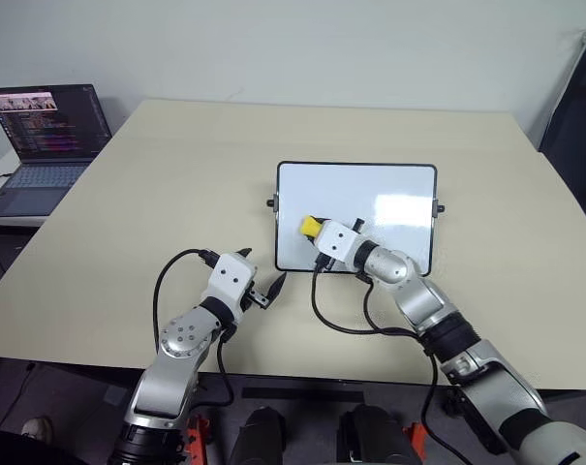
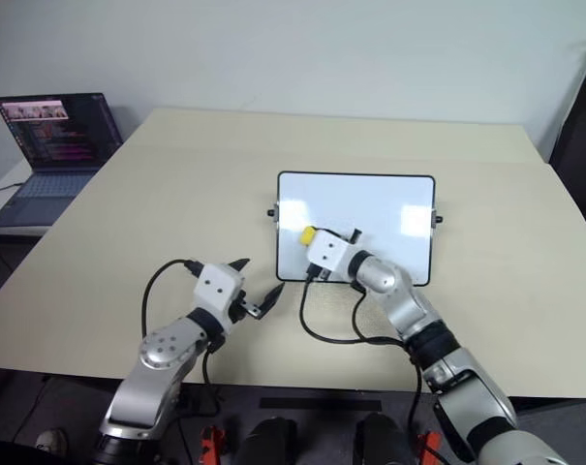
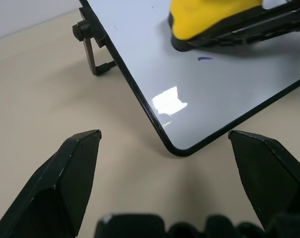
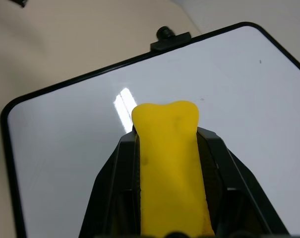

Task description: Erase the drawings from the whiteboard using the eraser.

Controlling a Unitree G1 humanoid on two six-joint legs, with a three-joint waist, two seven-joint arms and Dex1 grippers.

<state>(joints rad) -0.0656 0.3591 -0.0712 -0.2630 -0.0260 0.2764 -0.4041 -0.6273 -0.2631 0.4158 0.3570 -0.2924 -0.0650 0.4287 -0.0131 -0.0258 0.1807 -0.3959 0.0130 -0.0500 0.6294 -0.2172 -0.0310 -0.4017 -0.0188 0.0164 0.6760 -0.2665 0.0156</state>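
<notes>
**Eraser on board, lower-left area**

Eraser (image 1: 312, 227) pinched between the right gripper (image 1: 323, 232) fingers, long axis running along them, yellow tip toward the whiteboard's (image 1: 389, 184) left edge. It lies over the board's lower-left part. One small dark mark (image 3: 205, 59) sits just beside it. Right forearm angles in from the near right. Left gripper (image 1: 259, 281) hovers spread, empty, just off the board's near-left corner; bare table (image 1: 176, 174) all around.

Bright even room light, glare patches on whiteboard (image 1: 389, 208), soft shadows, sharp focus
</notes>
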